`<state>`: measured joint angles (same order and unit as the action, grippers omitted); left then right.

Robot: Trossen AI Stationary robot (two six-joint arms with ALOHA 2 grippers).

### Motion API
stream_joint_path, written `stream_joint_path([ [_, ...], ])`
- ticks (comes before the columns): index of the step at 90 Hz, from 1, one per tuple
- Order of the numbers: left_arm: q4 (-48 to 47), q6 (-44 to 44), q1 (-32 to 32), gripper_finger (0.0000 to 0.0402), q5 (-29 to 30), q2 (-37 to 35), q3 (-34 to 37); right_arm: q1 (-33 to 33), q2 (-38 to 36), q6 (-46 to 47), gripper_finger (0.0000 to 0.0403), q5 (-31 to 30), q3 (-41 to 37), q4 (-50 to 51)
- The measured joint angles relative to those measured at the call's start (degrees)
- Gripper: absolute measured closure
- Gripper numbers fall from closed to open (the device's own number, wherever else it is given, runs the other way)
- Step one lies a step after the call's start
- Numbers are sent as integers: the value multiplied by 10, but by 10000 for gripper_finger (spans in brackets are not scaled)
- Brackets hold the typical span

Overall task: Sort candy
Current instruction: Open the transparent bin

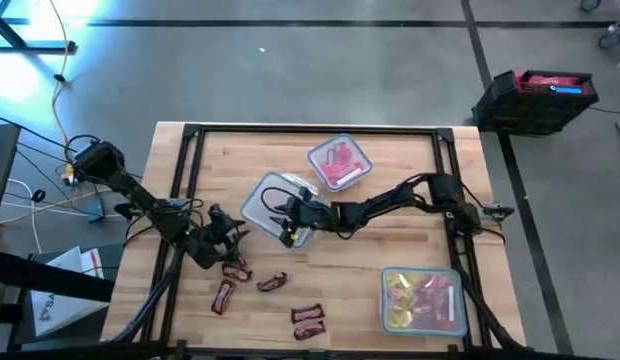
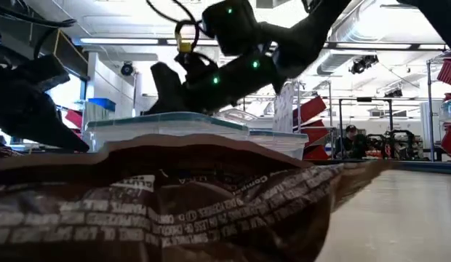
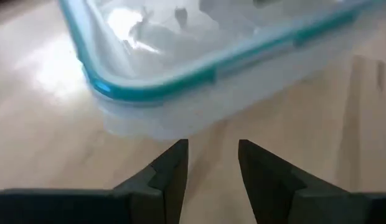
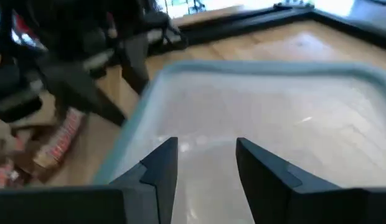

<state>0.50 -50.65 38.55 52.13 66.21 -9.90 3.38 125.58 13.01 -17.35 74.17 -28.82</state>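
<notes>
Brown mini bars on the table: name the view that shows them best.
The high view: it shows the brown mini bars loose on the wood. The low view has one wrapper filling the foreground, the right wrist view blurs some, and the left wrist view shows none.

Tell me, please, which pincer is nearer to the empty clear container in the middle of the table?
The right. The right pincer hangs over the empty clear container, at its near edge, empty. The left pincer sits just off the container's near corner, beside the brown candy bars.
</notes>
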Motion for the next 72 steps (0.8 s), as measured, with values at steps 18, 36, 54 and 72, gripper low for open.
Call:
stream_joint_path([
  [18,88,94,-28,275,-13,2,2,-7,7,-16,270,24,1,-9],
  [36,146,154,-63,275,-47,5,4,-9,7,-28,270,39,1,-1],
  [54,212,171,-74,275,-105,15,5,-12,5,-29,270,58,1,24],
  [72,335,183,-75,275,-193,44,0,-15,5,-44,270,82,3,25],
])
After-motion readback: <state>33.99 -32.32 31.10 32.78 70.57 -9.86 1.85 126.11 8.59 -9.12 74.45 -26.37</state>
